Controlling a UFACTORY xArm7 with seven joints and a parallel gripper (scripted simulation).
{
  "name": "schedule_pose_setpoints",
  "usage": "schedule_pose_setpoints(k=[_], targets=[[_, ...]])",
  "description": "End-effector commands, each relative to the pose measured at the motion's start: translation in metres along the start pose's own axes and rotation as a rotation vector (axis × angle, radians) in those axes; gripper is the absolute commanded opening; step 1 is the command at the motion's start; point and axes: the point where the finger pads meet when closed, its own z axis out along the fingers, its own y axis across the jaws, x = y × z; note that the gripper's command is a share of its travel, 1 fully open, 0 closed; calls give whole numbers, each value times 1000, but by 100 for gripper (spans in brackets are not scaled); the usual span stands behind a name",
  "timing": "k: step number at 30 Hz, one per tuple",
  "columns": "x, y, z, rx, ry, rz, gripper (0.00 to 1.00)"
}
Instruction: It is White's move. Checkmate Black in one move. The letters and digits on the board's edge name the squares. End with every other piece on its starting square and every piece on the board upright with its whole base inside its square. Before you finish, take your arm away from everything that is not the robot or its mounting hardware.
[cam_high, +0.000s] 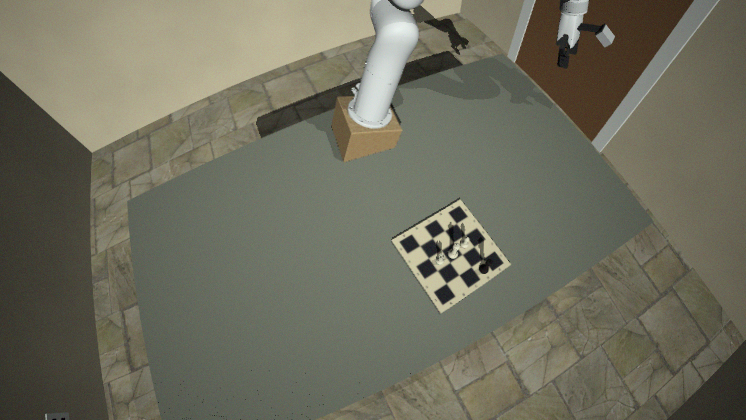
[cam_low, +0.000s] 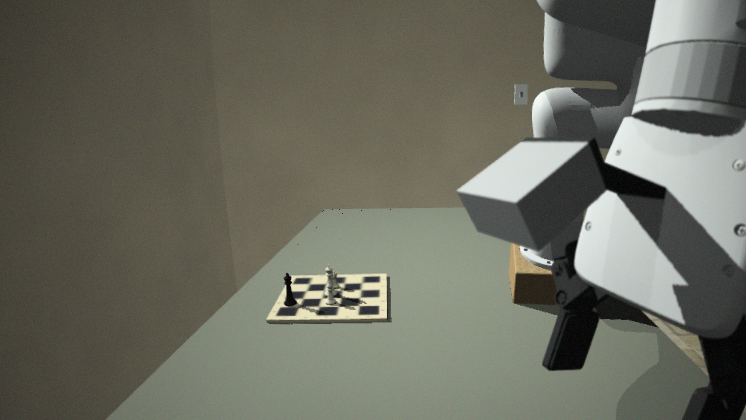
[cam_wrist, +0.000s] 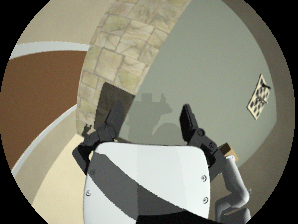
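Observation:
A small chessboard (cam_high: 416, 275) (cam_low: 323, 318) lies on the grey table, right of the middle; it also shows far off in the wrist view (cam_wrist: 260, 96). A cluster of white pieces (cam_high: 453, 251) (cam_low: 329, 285) stands upright near the board's middle. One black piece (cam_high: 483, 268) (cam_low: 288, 291) stands upright at the board's edge, apart from them. My gripper (cam_high: 563, 58) (cam_low: 631, 388) (cam_wrist: 152, 109) is open and empty. It hangs high above the table's far right corner, well away from the board.
The arm's base sits on a wooden block (cam_high: 365, 138) (cam_low: 527, 286) at the table's far side. A brown door (cam_high: 616, 78) stands behind the gripper. Stone floor surrounds the table (cam_high: 261, 260).

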Motion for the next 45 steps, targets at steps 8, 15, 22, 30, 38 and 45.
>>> schedule_pose_setpoints(k=[8,15,22,30,38,45], targets=[[1,-1,-2,4,3,1,100],[1,-1,-2,4,3,1,100],[2,3,0,-14,10,13,100],[7,48,15,-188,97,135,100],[13,88,28,-347,179,247,100],[21,147,45,-573,299,407,100]])
